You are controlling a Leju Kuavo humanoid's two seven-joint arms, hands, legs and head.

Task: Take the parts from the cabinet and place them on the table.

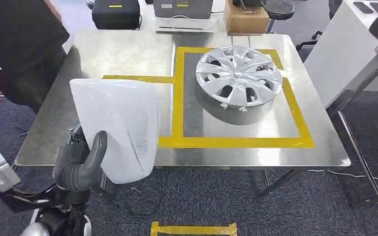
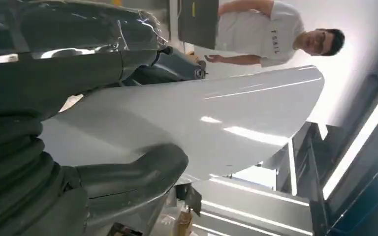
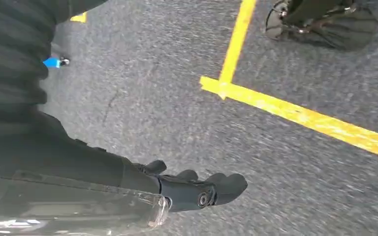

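Steel tabletop (image 1: pixel 128 54) marked with yellow tape (image 1: pixel 236 142) lies ahead of us. Our left hand (image 1: pixel 81 164) grips a white shell-like part (image 1: pixel 120 128) at its lower edge, thumb across its face, holding it above the table's near left edge. A silver wheel cover (image 1: pixel 238 75) sits inside the taped rectangle. Our right hand (image 3: pixel 197 189) hangs over grey carpet (image 3: pixel 177 98), holding nothing, fingers loosely curled but parted. A person (image 2: pixel 270 37) stands beyond the part.
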